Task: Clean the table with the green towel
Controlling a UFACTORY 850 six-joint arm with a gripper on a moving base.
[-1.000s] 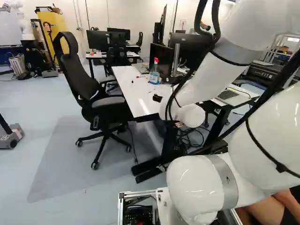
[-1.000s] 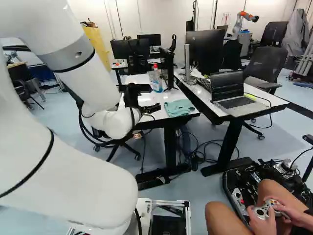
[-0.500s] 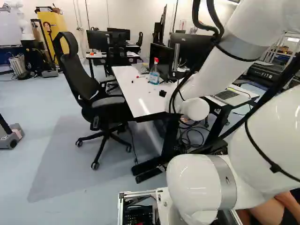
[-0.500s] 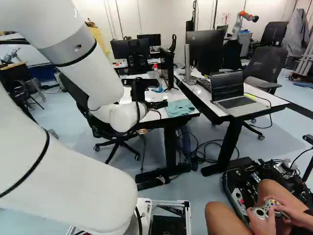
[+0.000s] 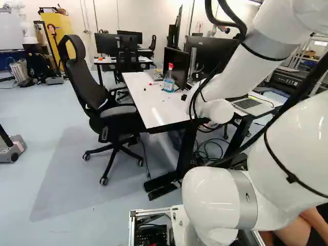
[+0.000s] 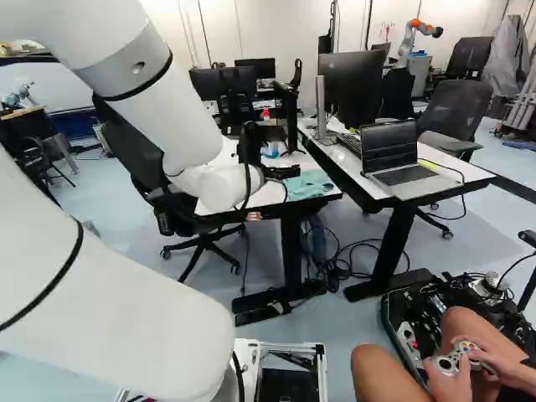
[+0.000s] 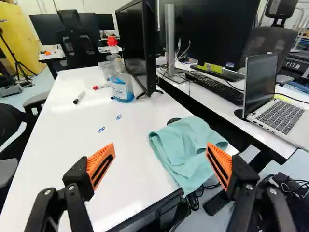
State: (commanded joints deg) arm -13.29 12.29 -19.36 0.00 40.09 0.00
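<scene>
Lies as a pale green towel [image 7: 186, 147], rumpled, partly folded, on a corner of the glossy white table [image 7: 130, 174].

Arm [image 6: 180, 126], exterior: white, grey and black; orange at jaws.
Rounded white housings, grey collars [image 5: 266, 43], thin black straps [image 5: 292, 178] and thick looping black cables [image 5: 237, 20], all behind jaws. Gripper [image 6: 283, 172] black; ribbed orange finger pads [image 7: 94, 162] tapered, dark-slotted. Round metallic screws [image 7: 71, 187] in black links just behind pads.

Robotics lab — monitors [image 6: 347, 84], a laptop [image 6: 406, 177], another robot [image 6: 409, 38].
</scene>
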